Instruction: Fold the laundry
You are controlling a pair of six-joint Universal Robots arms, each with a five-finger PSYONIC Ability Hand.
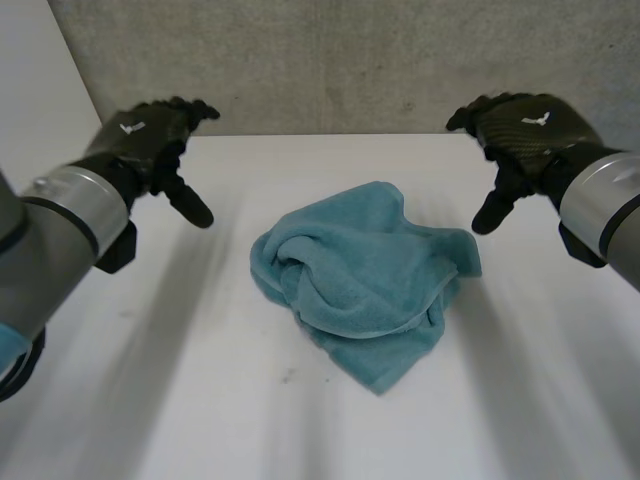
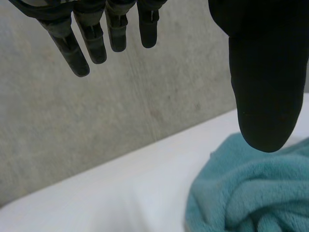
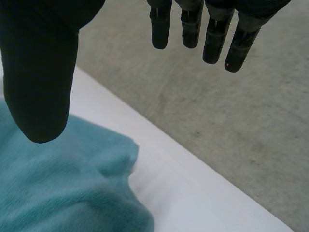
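Note:
A teal towel [image 1: 365,280] lies crumpled in a loose heap at the middle of the white table [image 1: 200,400]. My left hand [image 1: 150,135] hovers above the table to the towel's left, fingers straight and apart, holding nothing. My right hand [image 1: 520,125] hovers to the towel's right in the same way, open and empty. In the left wrist view the towel [image 2: 251,193] lies below the thumb [image 2: 265,87], well apart from the fingers [image 2: 91,38]. In the right wrist view the towel [image 3: 58,188] lies under the thumb [image 3: 41,72], untouched by the fingers [image 3: 212,34].
A grey concrete wall [image 1: 340,60] rises right behind the table's far edge. Bare white tabletop surrounds the towel on every side, with broad room at the front.

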